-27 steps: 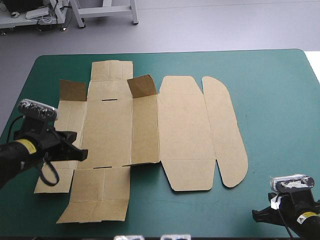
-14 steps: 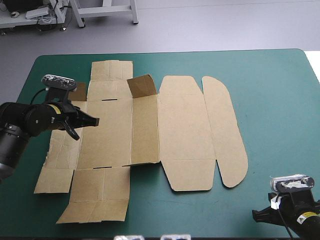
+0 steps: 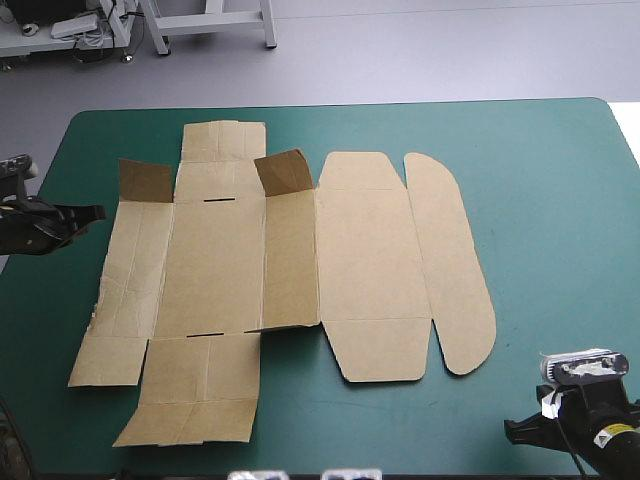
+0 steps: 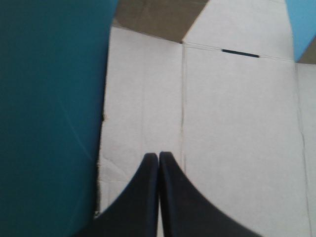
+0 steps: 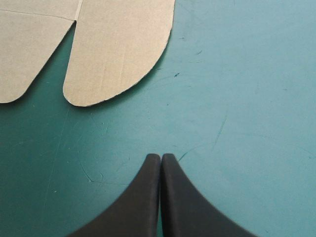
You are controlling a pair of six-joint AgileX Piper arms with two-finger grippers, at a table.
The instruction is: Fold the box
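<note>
Status: fold barely begun. The brown box [image 3: 230, 270] lies flat on the counter [image 3: 560, 180], all panels spread, with the rounded lid flap [image 3: 455, 270] on the right arm's side. Only the outer corner flap [image 3: 146, 180] and inner corner flap [image 3: 284, 172] at the far end stand tilted up; no walls raised, nothing tucked. Left jaws clenched and empty at the counter's left edge; the box's side panel [image 4: 143, 108] sits ahead of and under them, can't tell if touching. Right jaws clenched and empty over bare teal-green cover [image 5: 247, 98]; the rounded flap's end is ahead of them, apart. Left to do, my read: raise both long walls, fold the corner flaps in, tuck the end panels, so basically everything
</note>
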